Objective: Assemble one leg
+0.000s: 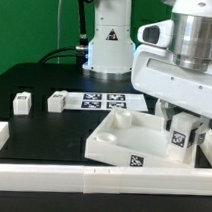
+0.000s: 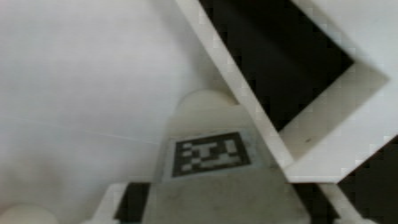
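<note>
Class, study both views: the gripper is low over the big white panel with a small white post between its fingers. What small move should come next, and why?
Probably opening the fingers further to let go of the leg. The gripper is opening around the leg, upright just over the panel, near the corner at the exterior view's right. Whether the leg's end already touches cannot be told, but the fingers are already parting.

The black table [image 1: 35,81] carries two loose legs [image 1: 21,102], the marker board [image 1: 106,100] and, apparently tilted, the white panel [image 1: 128,140].

The small white leg [image 1: 179,136] [image 2: 217,150] with a square black-and-white marker stands upright over the big panel's near-right corner.
</note>
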